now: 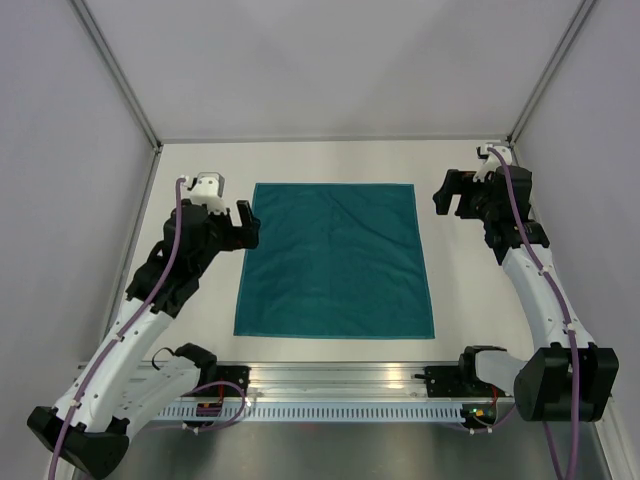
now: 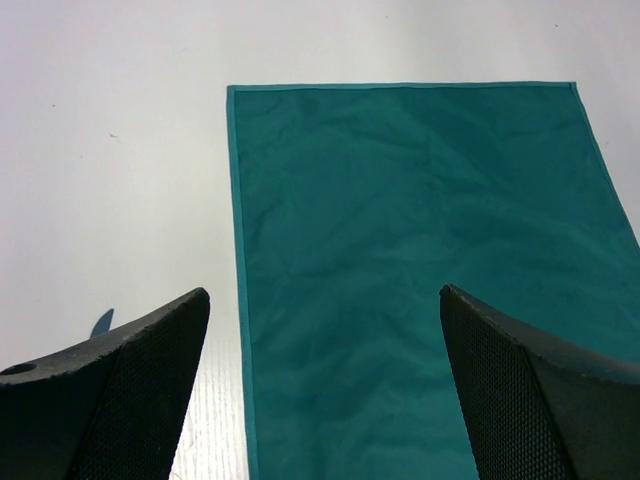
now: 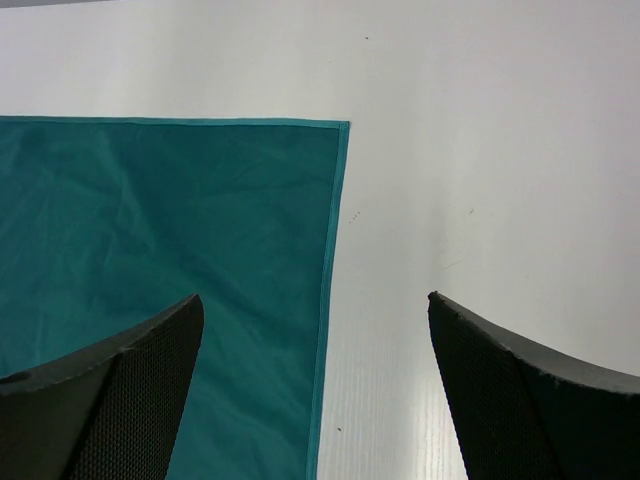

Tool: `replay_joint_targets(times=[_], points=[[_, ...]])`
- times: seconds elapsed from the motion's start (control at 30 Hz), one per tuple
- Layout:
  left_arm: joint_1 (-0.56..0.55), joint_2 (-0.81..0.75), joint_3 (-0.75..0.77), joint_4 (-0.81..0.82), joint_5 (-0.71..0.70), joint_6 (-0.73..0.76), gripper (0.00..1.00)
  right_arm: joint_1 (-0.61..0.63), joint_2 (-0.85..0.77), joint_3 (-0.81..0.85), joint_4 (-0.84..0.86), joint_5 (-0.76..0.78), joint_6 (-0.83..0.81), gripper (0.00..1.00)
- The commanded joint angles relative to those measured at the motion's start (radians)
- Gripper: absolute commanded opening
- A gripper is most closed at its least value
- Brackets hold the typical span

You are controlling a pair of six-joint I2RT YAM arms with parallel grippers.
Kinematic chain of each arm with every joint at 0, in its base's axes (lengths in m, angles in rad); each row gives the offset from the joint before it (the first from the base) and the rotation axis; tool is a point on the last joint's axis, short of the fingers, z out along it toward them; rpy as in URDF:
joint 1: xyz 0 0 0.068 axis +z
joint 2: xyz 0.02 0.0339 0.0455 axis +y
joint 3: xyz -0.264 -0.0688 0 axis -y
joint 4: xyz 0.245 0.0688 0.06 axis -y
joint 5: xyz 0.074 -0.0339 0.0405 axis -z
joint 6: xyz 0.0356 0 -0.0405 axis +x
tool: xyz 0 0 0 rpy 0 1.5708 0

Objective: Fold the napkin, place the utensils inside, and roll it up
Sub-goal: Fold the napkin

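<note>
The dark teal napkin (image 1: pixel 335 260) lies flat and unfolded in the middle of the white table (image 1: pixel 460 290). My left gripper (image 1: pixel 245 225) is open and empty, hovering over the napkin's left edge near its far corner. In the left wrist view the napkin (image 2: pixel 420 250) fills the gap between the fingers (image 2: pixel 324 290). My right gripper (image 1: pixel 450 195) is open and empty, just off the napkin's far right corner. In the right wrist view the napkin's hemmed right edge (image 3: pixel 325 300) runs between the fingers (image 3: pixel 315 296). Only the tip of a blue utensil is in view.
Pale walls with metal frame posts (image 1: pixel 125 80) close in the table at the back and sides. An aluminium rail (image 1: pixel 340 380) with the arm bases runs along the near edge. A small blue sliver (image 2: pixel 102 322) shows beside the left finger.
</note>
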Motion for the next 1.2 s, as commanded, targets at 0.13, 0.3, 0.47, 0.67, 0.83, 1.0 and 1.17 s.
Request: replay_joint_targets(times=[0.13,0.3,0.47,0.67,0.83,1.0,1.17], points=[[-0.085,0.116,0.098,-0.026,0.040,-0.016,1.00,0.002,0.045,0.092,-0.085,0.002,-0.031,0.98],[-0.447,0.288,0.198,0.000,-0.202,-0.088,1.00,0.002,0.099,0.126,-0.105,0.051,-0.046,0.98],[-0.648,0.509,0.218,0.160,-0.249,-0.151,0.99,0.002,0.129,0.136,-0.116,0.109,-0.052,0.98],[-0.831,0.850,0.362,0.259,-0.263,-0.162,0.93,0.002,0.148,0.136,-0.113,0.130,-0.054,0.98],[-0.903,1.026,0.439,0.307,-0.223,-0.169,0.87,0.002,0.156,0.135,-0.110,0.128,-0.055,0.98],[-0.958,1.137,0.516,0.329,-0.201,-0.149,0.78,0.002,0.168,0.135,-0.112,0.128,-0.057,0.98],[-0.981,1.201,0.533,0.373,-0.158,-0.133,0.69,0.002,0.171,0.135,-0.112,0.128,-0.055,0.98]])
